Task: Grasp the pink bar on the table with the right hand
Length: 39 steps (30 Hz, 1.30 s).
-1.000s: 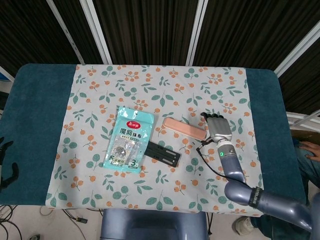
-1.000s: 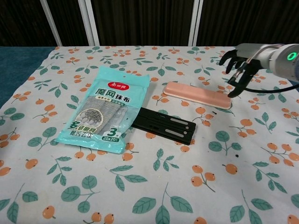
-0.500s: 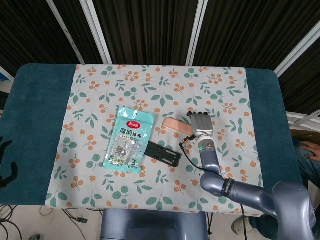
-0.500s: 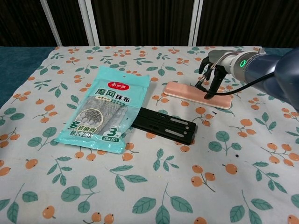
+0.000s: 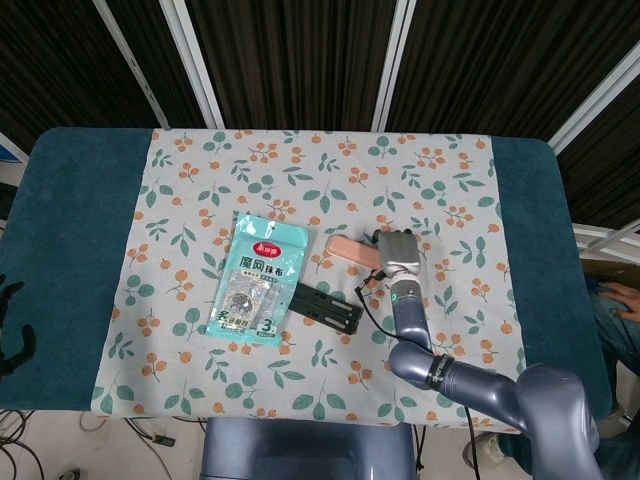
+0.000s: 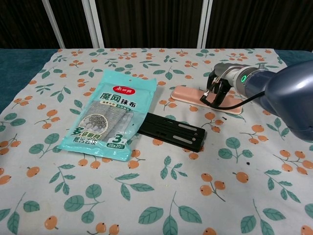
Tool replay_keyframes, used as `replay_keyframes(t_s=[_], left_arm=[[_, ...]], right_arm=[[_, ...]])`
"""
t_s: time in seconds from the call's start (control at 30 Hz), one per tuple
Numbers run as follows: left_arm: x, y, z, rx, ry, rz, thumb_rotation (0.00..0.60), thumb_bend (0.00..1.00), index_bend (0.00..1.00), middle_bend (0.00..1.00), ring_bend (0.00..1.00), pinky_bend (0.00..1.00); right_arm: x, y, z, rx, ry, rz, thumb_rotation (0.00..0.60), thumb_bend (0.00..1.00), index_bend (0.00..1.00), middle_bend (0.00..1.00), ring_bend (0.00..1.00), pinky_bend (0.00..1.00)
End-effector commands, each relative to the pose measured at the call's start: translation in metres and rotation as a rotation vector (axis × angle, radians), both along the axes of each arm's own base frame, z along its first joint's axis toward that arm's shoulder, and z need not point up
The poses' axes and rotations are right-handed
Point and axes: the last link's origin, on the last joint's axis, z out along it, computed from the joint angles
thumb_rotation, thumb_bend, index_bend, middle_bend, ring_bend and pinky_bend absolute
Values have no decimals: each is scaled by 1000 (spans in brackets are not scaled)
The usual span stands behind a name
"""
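The pink bar [image 6: 186,94] lies flat on the floral cloth, right of centre; its left end [image 5: 344,248] also shows in the head view. My right hand [image 6: 216,91] sits over the bar's middle and right part, fingers curled down around it but not yet gripping it. In the head view the right hand [image 5: 397,251] covers only the bar's right end. The bar still rests on the cloth. At the far left edge of the head view my left hand [image 5: 12,325] shows only as dark fingers, spread and holding nothing.
A teal cleaning-cloth packet [image 6: 109,113] lies left of centre. A black slotted plate [image 6: 173,131] lies just in front of the bar, partly under the packet. The floral cloth [image 6: 161,196] covers a blue table [image 5: 75,250].
My right hand moved left from beyond the bar's right end onto the bar, lowered, and its fingers began closing around it. The bar, packet and plate have not shifted.
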Motion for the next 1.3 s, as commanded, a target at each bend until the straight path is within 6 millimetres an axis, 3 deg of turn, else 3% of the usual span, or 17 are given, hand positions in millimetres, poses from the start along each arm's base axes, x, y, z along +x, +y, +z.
replay_keyframes(t_s=[0.03,0.77,1.03,1.3], left_arm=[[0,0,0,1,0,1,600,565,119,0,0,0],[-1,1,1,6,-3,16,600,570,119,0,0,0],[-1,0,1,5,-5,17,600,570,119,0,0,0],[0,-1,1,7,-5,15,600,570,118,0,0,0]], right_arm=[[1,0,-5,9,-4,2,600,308,350,389,306,187],[5,-2,-8,-35,-48,2,600,452,508,567,454,248],[9,0,18,-32,-176,11,600,455,509,569,456,248],[8,6,67,-15,-470,-25,600,466,510,551,456,247]])
